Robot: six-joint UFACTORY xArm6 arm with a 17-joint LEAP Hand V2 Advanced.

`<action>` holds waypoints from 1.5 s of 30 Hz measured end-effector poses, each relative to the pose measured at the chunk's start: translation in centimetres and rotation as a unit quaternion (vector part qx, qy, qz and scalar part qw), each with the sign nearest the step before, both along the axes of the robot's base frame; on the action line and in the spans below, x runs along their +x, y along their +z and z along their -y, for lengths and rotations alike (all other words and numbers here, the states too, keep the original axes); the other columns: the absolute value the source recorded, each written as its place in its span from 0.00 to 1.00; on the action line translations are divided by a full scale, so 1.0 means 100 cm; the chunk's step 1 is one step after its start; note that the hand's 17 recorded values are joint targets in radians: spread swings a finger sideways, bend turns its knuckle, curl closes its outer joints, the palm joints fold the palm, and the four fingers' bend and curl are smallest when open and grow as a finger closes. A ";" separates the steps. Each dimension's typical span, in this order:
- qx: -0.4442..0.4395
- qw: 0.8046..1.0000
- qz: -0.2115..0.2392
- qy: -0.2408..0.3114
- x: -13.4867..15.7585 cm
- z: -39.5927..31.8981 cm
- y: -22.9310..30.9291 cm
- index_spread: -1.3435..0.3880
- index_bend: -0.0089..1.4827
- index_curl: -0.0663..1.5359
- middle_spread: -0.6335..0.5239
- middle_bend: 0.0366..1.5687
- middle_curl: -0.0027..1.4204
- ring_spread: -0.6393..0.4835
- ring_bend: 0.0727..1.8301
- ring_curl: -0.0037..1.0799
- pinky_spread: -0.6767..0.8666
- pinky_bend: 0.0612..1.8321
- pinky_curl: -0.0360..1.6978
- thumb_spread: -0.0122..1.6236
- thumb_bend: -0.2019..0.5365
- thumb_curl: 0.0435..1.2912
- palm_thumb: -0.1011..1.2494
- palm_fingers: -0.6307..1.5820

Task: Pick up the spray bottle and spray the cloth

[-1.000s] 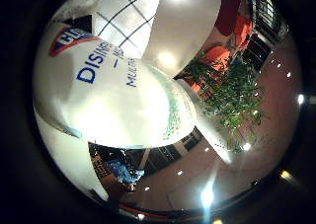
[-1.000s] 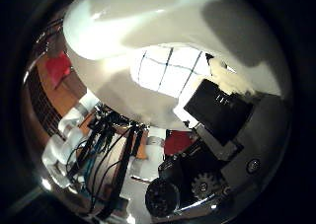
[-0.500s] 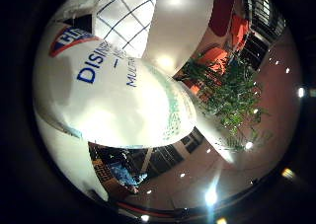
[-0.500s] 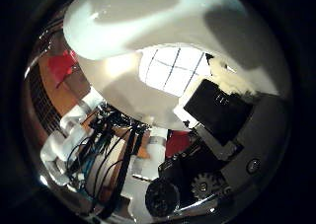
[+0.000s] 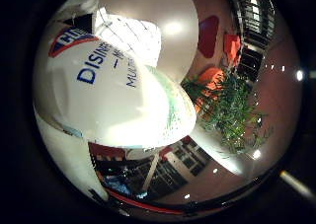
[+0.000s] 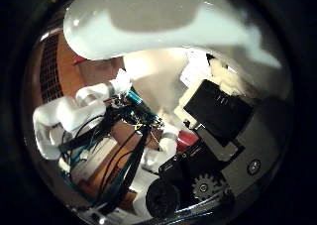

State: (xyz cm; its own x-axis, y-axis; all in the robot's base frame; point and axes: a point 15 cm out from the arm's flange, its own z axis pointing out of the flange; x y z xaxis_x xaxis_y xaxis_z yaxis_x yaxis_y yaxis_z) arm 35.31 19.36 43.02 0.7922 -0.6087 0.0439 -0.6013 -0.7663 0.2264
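Observation:
The white spray bottle point(image 5: 109, 96) with blue print fills much of the little finger side palm view, pressed close to the palm. In the thumb side palm view its white upper part point(image 6: 158, 27) arches across the picture. My right hand point(image 6: 223, 126) shows there as black and white parts with a gear, lying against the bottle. The bottle is lifted and tilted, with the room behind it.
Behind the bottle, the little finger side palm view shows a green plant point(image 5: 232, 111), red seats point(image 5: 232, 46) and a white checked cloth. The thumb side palm view shows the white arm segments point(image 6: 64, 121) over a brown surface point(image 6: 69, 61).
The whole background has swung in both views, so the hand has turned with the bottle. The bottle keeps its place against the palm. The arm segments show larger in the thumb side view.

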 end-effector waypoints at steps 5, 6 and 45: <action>0.139 0.989 -0.032 0.025 -0.026 -0.063 0.015 0.65 0.74 0.51 0.45 0.86 0.45 0.42 0.79 0.53 0.28 0.58 0.60 0.36 0.24 0.67 0.82 0.82; 0.172 0.984 -0.037 0.028 -0.029 -0.077 0.020 0.65 0.74 0.51 0.45 0.86 0.45 0.42 0.78 0.53 0.28 0.58 0.61 0.36 0.24 0.67 0.82 0.82; 0.624 0.765 -0.093 -0.126 0.019 -0.192 -0.127 0.65 0.74 0.52 0.46 0.85 0.45 0.43 0.79 0.52 0.27 0.56 0.64 0.34 0.24 0.69 0.82 0.83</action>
State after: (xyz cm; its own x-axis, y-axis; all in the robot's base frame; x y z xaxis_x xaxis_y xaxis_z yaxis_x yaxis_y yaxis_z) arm 37.22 38.54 30.32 0.5657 -0.2187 -0.7951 -0.8113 -0.3204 -0.4891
